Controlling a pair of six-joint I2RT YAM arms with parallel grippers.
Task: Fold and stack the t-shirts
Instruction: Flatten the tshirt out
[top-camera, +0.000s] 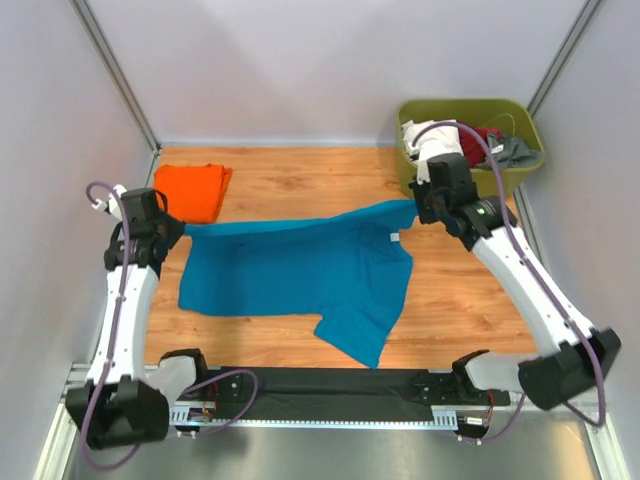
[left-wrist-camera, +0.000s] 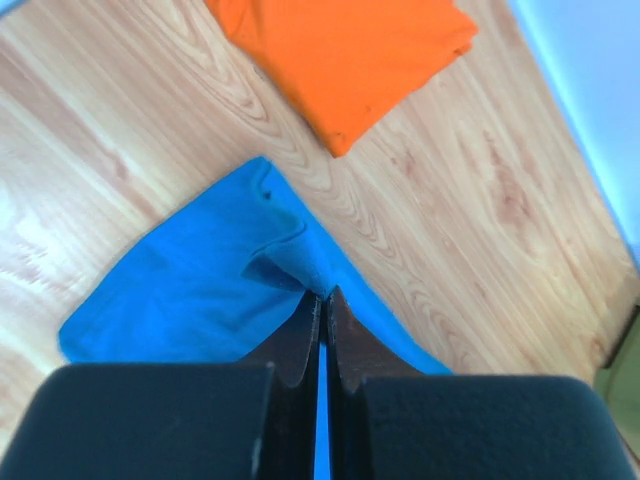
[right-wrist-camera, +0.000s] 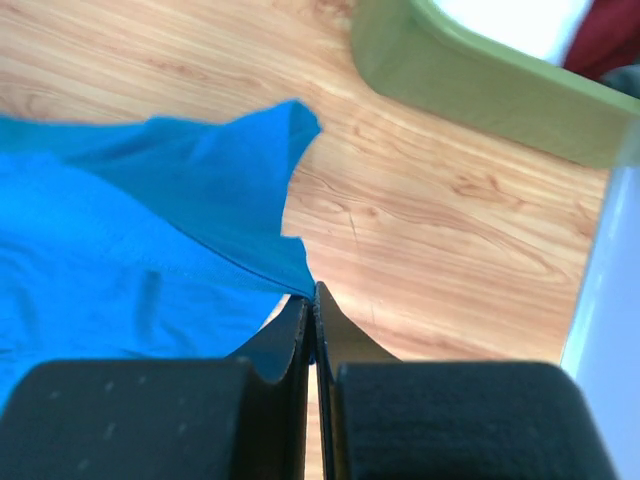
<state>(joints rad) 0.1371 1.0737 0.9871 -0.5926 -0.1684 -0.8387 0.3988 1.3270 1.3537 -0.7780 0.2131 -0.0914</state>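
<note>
Both sets of jaws are pinched shut on the teal t-shirt (top-camera: 300, 275) right now. My left jaws grip a corner of it at the left end; in the left wrist view the blue cloth (left-wrist-camera: 200, 290) bunches up right at the tips, with a thin strip of it showing between the two fingers. My right jaws have the opposite end, over by the tub, and in the right wrist view the cloth (right-wrist-camera: 120, 250) runs off to the left from the tips.

The shirt is spread across the middle of the wooden counter (top-camera: 450, 290), its far edge running in a line between my two grips and one flap pointing toward the near edge. There's a small white tag on it near the right end.

The orange t-shirt (top-camera: 190, 190) sits folded in the far left corner, just beyond my left jaws, with a bit of bare wood between it and the teal one. The olive tub (top-camera: 470, 105) is at the far right, with white, dark red and grey cloth in it.
</note>
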